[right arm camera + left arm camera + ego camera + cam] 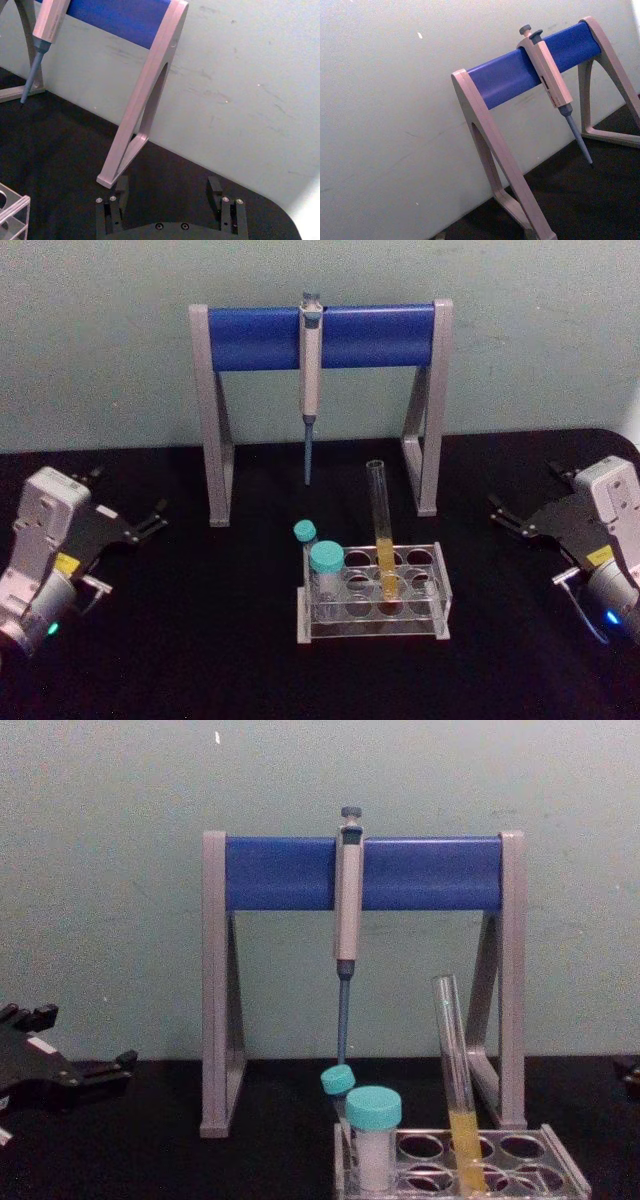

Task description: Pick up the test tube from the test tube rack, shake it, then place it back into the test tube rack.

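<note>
On the table [200,650], the test tube [379,510] leans in the test tube rack [370,632]; left end effector [125,498] and right end effector [527,495] sit spread at either side.

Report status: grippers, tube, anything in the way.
Left gripper open, out left of rack. Right gripper open, out right. Tube standing in rack, untouched. Capped vials at rack's left end, apart from tube.
</note>
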